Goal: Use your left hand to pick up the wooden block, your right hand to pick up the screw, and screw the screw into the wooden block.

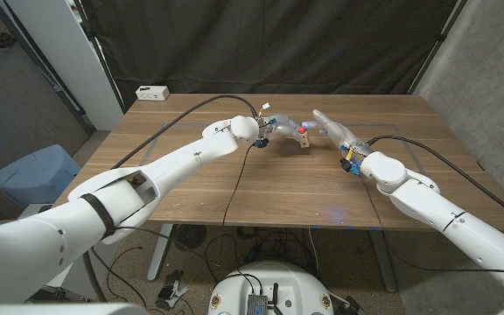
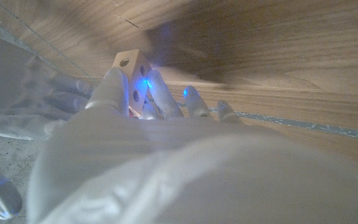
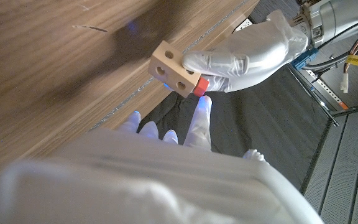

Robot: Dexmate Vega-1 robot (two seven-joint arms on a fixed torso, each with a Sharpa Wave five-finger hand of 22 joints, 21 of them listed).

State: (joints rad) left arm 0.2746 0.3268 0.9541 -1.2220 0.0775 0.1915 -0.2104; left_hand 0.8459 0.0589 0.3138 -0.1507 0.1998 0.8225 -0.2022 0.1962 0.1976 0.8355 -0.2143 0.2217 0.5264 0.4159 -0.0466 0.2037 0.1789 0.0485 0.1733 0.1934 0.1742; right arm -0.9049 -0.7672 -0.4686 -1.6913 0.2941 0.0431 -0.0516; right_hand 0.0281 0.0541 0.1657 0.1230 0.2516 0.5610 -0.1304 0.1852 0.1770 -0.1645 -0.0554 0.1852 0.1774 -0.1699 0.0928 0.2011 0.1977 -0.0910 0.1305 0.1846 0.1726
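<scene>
1. The left robot hand (image 1: 280, 128) grips the wooden block (image 1: 305, 139) above the middle of the table (image 1: 278, 188), toward its far side.
2. In the right wrist view, the block (image 3: 174, 69) shows round holes on its faces, and the left robot hand (image 3: 244, 57) closes around one end.
3. The red screw (image 3: 198, 86) sits against the block at the gripped end; its shaft is hidden, so its depth cannot be told.
4. The right robot hand (image 1: 336, 131) holds nothing; one fingertip (image 3: 204, 101) reaches just beside the screw head, possibly touching it.
5. A white box (image 1: 152, 92) lies at the table's far left corner.
</scene>
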